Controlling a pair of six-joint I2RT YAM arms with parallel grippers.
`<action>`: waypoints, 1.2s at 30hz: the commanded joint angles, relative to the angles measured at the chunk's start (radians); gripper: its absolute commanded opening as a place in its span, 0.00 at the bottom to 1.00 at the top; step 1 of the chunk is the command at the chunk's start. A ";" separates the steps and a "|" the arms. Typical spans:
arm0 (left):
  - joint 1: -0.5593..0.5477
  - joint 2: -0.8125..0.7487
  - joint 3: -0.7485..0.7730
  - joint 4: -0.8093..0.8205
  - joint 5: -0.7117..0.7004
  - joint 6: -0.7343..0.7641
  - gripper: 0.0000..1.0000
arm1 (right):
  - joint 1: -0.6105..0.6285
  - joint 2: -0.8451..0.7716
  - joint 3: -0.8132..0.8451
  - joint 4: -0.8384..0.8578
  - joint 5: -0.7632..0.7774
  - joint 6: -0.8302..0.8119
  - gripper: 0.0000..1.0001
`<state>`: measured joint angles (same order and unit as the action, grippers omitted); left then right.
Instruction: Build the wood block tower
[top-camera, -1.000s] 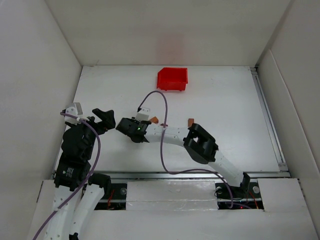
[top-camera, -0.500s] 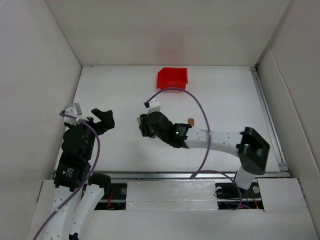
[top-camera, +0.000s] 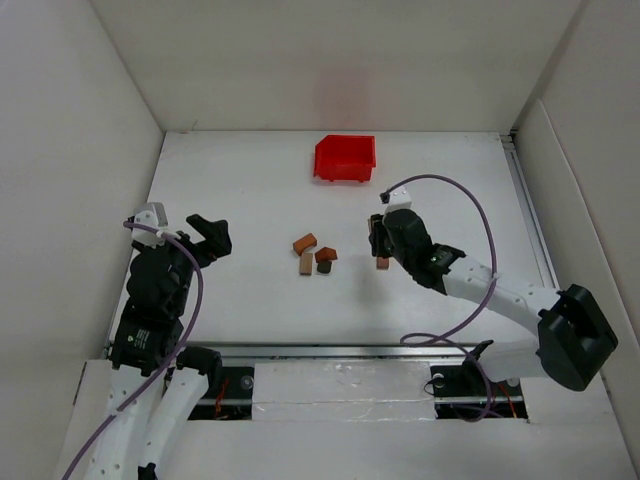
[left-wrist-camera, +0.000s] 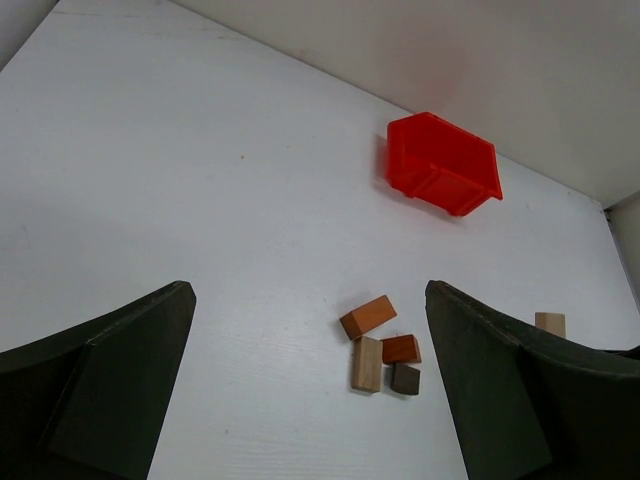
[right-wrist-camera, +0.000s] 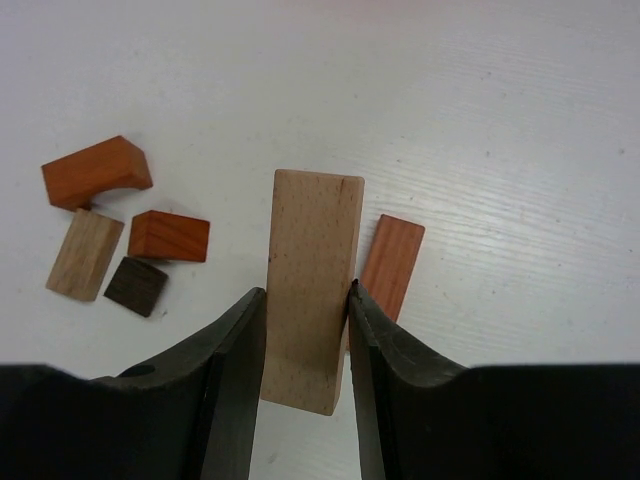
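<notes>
Right gripper (right-wrist-camera: 305, 297) pinching tan block (right-wrist-camera: 312, 250) by its long sides, brown block (right-wrist-camera: 392, 265) just beside. Left gripper (left-wrist-camera: 308, 300) spread wide, empty. Four blocks (top-camera: 305, 243) clustered mid-worktop (top-camera: 240, 190).

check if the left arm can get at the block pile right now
Probably yes. The left pincer is open and empty, facing the pile across bare table, with nothing between them. The right pincer, shut on a tan block, sits on the pile's far side, out of the way.
</notes>
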<state>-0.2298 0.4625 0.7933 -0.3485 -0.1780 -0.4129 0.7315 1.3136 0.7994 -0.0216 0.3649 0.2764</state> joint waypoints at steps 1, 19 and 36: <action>-0.006 0.021 0.006 0.034 0.017 0.003 0.99 | -0.081 0.028 -0.006 0.051 -0.107 -0.036 0.12; -0.006 0.044 0.004 0.045 0.035 0.008 0.99 | -0.162 0.114 -0.014 0.039 -0.140 0.185 0.15; -0.006 0.039 0.004 0.045 0.043 0.011 0.99 | -0.181 0.206 0.003 0.040 -0.132 0.198 0.18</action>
<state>-0.2298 0.5022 0.7933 -0.3477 -0.1455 -0.4122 0.5602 1.4979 0.7586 -0.0025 0.2276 0.4686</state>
